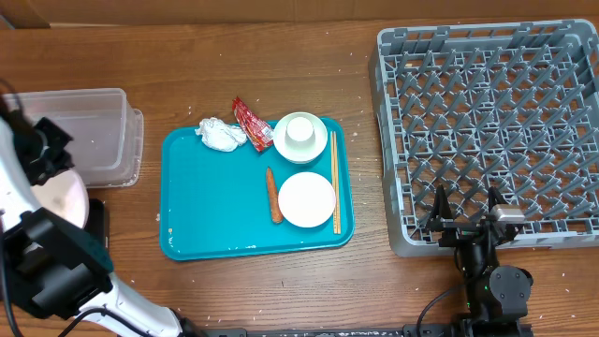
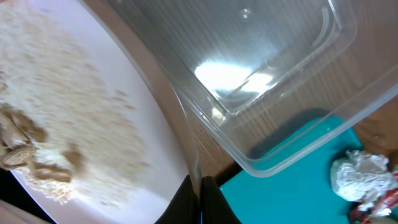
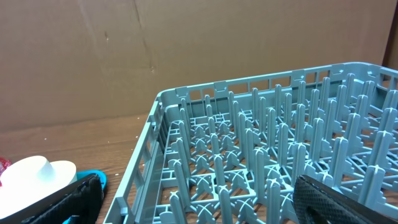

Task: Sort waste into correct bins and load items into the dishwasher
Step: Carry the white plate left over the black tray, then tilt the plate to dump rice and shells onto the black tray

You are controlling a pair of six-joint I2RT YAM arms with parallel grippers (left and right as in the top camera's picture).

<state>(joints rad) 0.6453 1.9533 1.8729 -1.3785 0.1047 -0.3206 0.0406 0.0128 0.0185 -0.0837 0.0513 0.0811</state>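
My left gripper (image 1: 51, 164) is shut on the rim of the large white plate (image 1: 65, 201), tilted beside the clear tub (image 1: 89, 131). In the left wrist view the fingers (image 2: 200, 190) pinch the plate (image 2: 106, 106), which carries whitish-brown food scraps (image 2: 31, 149). A corner of the black tray (image 1: 97, 217) shows under the plate. The teal tray (image 1: 215, 215) holds the tissue (image 1: 219, 135), red wrapper (image 1: 251, 124), carrot (image 1: 274, 195), cup in a bowl (image 1: 300, 136), small plate (image 1: 306, 199) and chopsticks (image 1: 335, 183). My right gripper (image 1: 465, 220) is open and empty at the grey rack's (image 1: 487, 122) front edge.
The right wrist view shows the rack's pegs (image 3: 261, 155) between my open fingers (image 3: 199, 205), the white dishes (image 3: 37, 174) at the left, and a cardboard wall behind. The tub (image 2: 267, 74), teal tray (image 2: 298, 180) and tissue (image 2: 360, 177) show in the left wrist view.
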